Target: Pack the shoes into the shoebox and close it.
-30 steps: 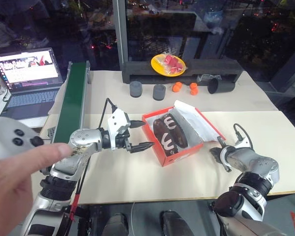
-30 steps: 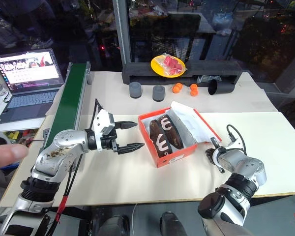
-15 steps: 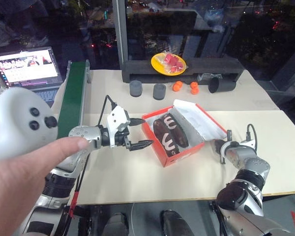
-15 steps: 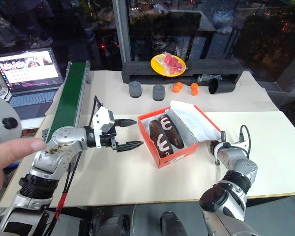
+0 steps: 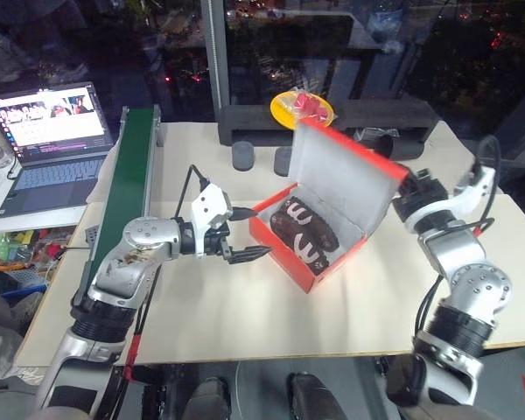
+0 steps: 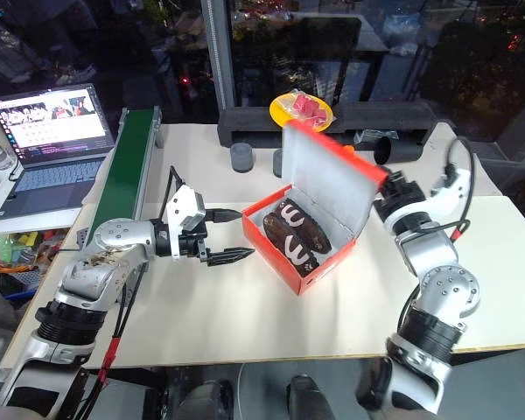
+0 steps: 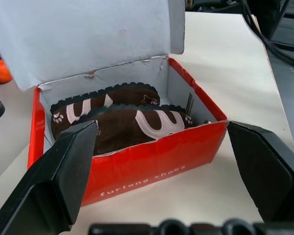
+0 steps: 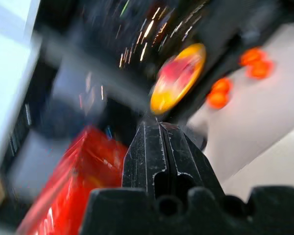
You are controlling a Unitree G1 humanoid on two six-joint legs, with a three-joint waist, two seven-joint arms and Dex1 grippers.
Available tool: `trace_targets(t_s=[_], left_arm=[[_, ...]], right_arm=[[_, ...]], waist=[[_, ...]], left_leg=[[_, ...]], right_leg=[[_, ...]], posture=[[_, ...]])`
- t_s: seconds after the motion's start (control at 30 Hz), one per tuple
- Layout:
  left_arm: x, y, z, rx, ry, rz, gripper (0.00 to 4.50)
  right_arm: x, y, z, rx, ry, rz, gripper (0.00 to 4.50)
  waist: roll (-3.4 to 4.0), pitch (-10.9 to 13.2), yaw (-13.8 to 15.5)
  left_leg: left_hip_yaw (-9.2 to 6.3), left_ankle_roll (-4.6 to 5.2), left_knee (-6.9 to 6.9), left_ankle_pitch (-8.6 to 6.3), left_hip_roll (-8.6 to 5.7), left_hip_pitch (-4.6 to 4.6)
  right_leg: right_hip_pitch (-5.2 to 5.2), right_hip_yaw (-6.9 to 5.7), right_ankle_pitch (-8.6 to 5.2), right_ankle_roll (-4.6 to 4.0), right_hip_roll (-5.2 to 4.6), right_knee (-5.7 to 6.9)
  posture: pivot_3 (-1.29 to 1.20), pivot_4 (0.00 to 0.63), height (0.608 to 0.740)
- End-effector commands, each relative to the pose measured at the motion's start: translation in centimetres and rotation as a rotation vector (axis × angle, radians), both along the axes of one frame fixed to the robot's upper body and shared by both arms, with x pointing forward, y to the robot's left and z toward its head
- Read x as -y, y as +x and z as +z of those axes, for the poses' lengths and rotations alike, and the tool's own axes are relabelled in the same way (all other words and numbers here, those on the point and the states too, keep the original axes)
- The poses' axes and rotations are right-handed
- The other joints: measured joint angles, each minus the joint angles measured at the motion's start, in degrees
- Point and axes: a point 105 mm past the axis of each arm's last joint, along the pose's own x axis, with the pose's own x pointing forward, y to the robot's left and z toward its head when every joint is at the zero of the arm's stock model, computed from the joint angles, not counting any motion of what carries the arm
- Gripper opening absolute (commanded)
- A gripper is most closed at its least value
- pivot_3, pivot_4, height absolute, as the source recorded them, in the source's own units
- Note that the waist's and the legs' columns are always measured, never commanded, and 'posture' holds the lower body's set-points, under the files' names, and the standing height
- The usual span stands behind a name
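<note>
The shoebox [image 5: 325,241] sits in the middle of the desk [image 5: 245,306], its lid [image 5: 341,179] raised upright on the far-right side, white inner face towards the left. Both shoes [image 5: 304,232] lie side by side inside. The left pincer [image 5: 241,234] hovers just left of the box, its fingers spread wide and holding nothing. The right pincer [image 8: 159,147], fingers pressed together, is up behind the lid's right edge; I cannot tell whether it touches the lid.

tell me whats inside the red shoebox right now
Two dark brown shoes with white markings lie side by side in the shoebox. The floor beneath them is covered, and the front wall hides their lower sides.
</note>
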Motion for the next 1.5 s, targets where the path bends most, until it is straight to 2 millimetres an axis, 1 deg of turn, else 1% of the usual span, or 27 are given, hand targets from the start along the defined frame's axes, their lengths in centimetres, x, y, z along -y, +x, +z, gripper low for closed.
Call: trace_targets(t_s=[0.03,0.1,0.2,0.23,0.33,0.4,0.5,0.57,0.67,0.77,0.9,1.07,1.13,1.17,1.2,1.27,1.3,1.37,1.43,1.47,1.5], left_arm=[[0.3,-0.2,1.4,0.046,-0.014,-0.018,4.50],[0.3,-0.3,1.4,0.046,-0.013,-0.019,4.50],[0.4,-0.3,1.3,0.046,-0.015,-0.020,4.50],[0.4,-0.3,1.3,0.045,-0.016,-0.018,4.50],[0.5,-0.2,1.3,0.043,-0.017,-0.016,4.50],[0.7,-0.3,1.2,0.042,-0.019,-0.019,4.50],[0.7,-0.4,1.1,0.040,-0.019,-0.020,4.50],[0.7,-0.4,1.0,0.040,-0.018,-0.018,4.50],[0.5,-0.4,0.9,0.040,-0.018,-0.004,4.50],[0.2,-0.3,0.8,0.040,-0.020,0.018,4.50],[0.0,-0.3,0.8,0.041,-0.023,0.039,4.50],[-0.1,-0.2,0.7,0.044,-0.034,0.068,4.50],[-0.4,0.0,0.7,0.040,-0.047,0.096,4.50],[-0.7,0.4,0.7,0.040,-0.057,0.128,4.50],[-1.1,0.8,0.8,0.042,-0.072,0.164,4.50],[-2.0,1.8,1.2,0.049,-0.108,0.250,4.50],[-2.5,2.4,1.5,0.050,-0.143,0.312,4.50],[-3.2,3.3,2.3,0.049,-0.217,0.407,4.50],[-4.0,4.3,2.7,0.051,-0.277,0.520,4.50],[-4.5,4.9,2.8,0.052,-0.308,0.597,4.50],[-5.1,5.4,2.7,0.047,-0.327,0.676,4.50]], right_arm=[[-2.7,-1.5,1.0,0.049,-0.193,0.110,0.03],[-3.5,-1.8,0.1,0.020,-0.302,0.151,0.03],[-4.7,-1.6,-2.5,-0.076,-0.523,0.204,0.03],[-5.0,-1.4,-3.0,-0.095,-0.569,0.209,0.03],[-6.1,-0.4,-4.4,-0.132,-0.652,0.239,0.03],[-6.7,0.6,-6.0,-0.181,-0.740,0.241,0.03],[-7.5,2.2,-8.3,-0.264,-0.821,0.253,0.03],[-7.4,2.5,-9.5,-0.307,-0.864,0.263,0.03],[-7.2,2.0,-11.9,-0.386,-0.933,0.304,0.03],[-7.2,1.5,-12.9,-0.412,-0.983,0.332,0.03],[-7.3,1.2,-13.5,-0.423,-1.032,0.354,0.03],[-7.9,0.9,-14.1,-0.427,-1.071,0.375,0.03],[-8.1,1.3,-13.4,-0.407,-1.034,0.354,0.03],[-8.1,1.7,-12.2,-0.372,-0.984,0.329,0.03],[-8.1,2.1,-10.6,-0.320,-0.924,0.299,0.03],[-7.7,2.7,-6.7,-0.203,-0.781,0.230,0.03],[-6.9,2.7,-4.5,-0.136,-0.718,0.182,0.03],[-5.1,2.4,-1.4,-0.041,-0.637,0.102,0.03],[-3.1,1.9,0.6,0.004,-0.565,0.029,0.03],[-1.6,1.6,1.5,0.024,-0.549,-0.033,0.03],[0.0,1.4,1.9,0.022,-0.571,-0.104,0.03]], waist=[[0.00,0.00,-0.06],[-0.01,0.00,0.08],[-0.01,0.00,0.13],[-0.01,0.00,0.13],[-0.01,0.00,0.08],[-0.02,0.00,0.03],[-0.02,0.01,0.12],[-0.02,0.01,0.17],[-0.06,-0.02,0.39],[-0.13,-0.08,0.42],[-0.23,-0.17,0.62],[-0.45,-0.34,0.67],[-0.55,-0.43,0.67],[-0.62,-0.48,0.68],[-0.65,-0.50,0.67],[-0.66,-0.49,0.66],[-0.66,-0.48,0.61],[-0.59,-0.44,0.82],[-0.59,-0.44,1.35],[-0.59,-0.44,1.55],[-0.59,-0.44,1.83]], left_leg=[[0.00,0.00,0.00,0.00,0.01,0.01],[0.00,0.00,0.00,0.00,0.02,0.03],[0.01,0.00,0.01,0.00,-0.01,0.01],[0.03,0.00,0.02,0.00,-0.02,0.00],[0.02,0.00,0.01,0.00,-0.01,-0.01],[0.02,0.00,0.02,0.00,0.00,-0.01],[0.02,0.00,0.07,0.00,-0.01,-0.01],[0.02,0.00,0.08,0.00,-0.02,-0.04],[-0.01,0.00,0.08,0.00,-0.02,-0.05],[-0.03,0.00,0.09,0.00,-0.01,0.00],[-0.05,0.00,0.11,0.00,-0.01,0.14],[-0.05,0.00,0.10,0.00,0.00,0.15],[-0.04,0.00,0.10,0.00,0.01,0.17],[-0.04,0.00,0.10,0.00,0.01,0.20],[-0.04,0.00,0.10,0.00,0.01,0.21],[-0.04,0.00,0.11,0.00,0.02,0.19],[-0.03,0.00,0.11,0.00,0.02,0.18],[-0.04,0.00,0.10,0.00,0.01,0.07],[-0.08,0.00,0.10,0.00,0.01,-0.06],[-0.12,0.00,0.10,0.00,0.01,-0.11],[-0.15,0.00,0.10,-0.01,0.01,-0.13]], right_leg=[[0.01,0.00,0.00,-0.01,0.00,0.00],[0.02,-0.01,0.00,-0.01,0.01,0.00],[0.01,-0.01,-0.01,-0.01,-0.01,-0.02],[0.01,0.00,-0.01,-0.01,-0.03,-0.03],[-0.02,0.00,-0.01,-0.03,-0.01,-0.04],[-0.02,0.00,-0.01,-0.03,0.00,-0.02],[-0.01,0.00,-0.01,-0.03,0.00,-0.01],[-0.02,-0.01,-0.01,-0.03,0.00,-0.02],[0.01,-0.05,-0.02,-0.02,-0.01,-0.02],[0.07,-0.08,-0.01,-0.03,-0.01,-0.01],[0.18,-0.11,-0.02,-0.03,-0.01,0.02],[0.18,-0.11,-0.03,-0.03,-0.01,0.02],[0.19,-0.11,-0.02,-0.04,0.00,0.03],[0.21,-0.11,-0.03,-0.04,0.00,0.04],[0.22,-0.11,-0.03,-0.04,0.00,0.04],[0.20,-0.11,-0.02,-0.05,-0.01,0.05],[0.17,-0.10,-0.01,-0.05,-0.01,0.06],[0.05,-0.09,-0.02,-0.04,-0.01,0.11],[-0.03,-0.13,-0.01,-0.03,-0.01,0.09],[-0.04,-0.17,-0.01,-0.03,-0.02,0.08],[-0.04,-0.22,-0.01,-0.04,-0.02,0.04]], posture=[[0.00,0.150,0.740],[0.00,0.150,0.740],[0.00,0.150,0.740],[0.00,0.150,0.740],[0.00,0.150,0.740],[0.00,0.150,0.740],[0.00,0.150,0.740],[0.00,0.150,0.740],[0.00,0.150,0.740],[0.00,0.150,0.740],[0.00,0.150,0.740],[0.00,0.150,0.740],[0.00,0.150,0.740],[0.00,0.150,0.740],[0.00,0.150,0.740],[0.00,0.150,0.740],[0.00,0.150,0.740],[0.00,0.150,0.740],[0.00,0.150,0.740],[0.00,0.150,0.740],[0.00,0.150,0.740]])
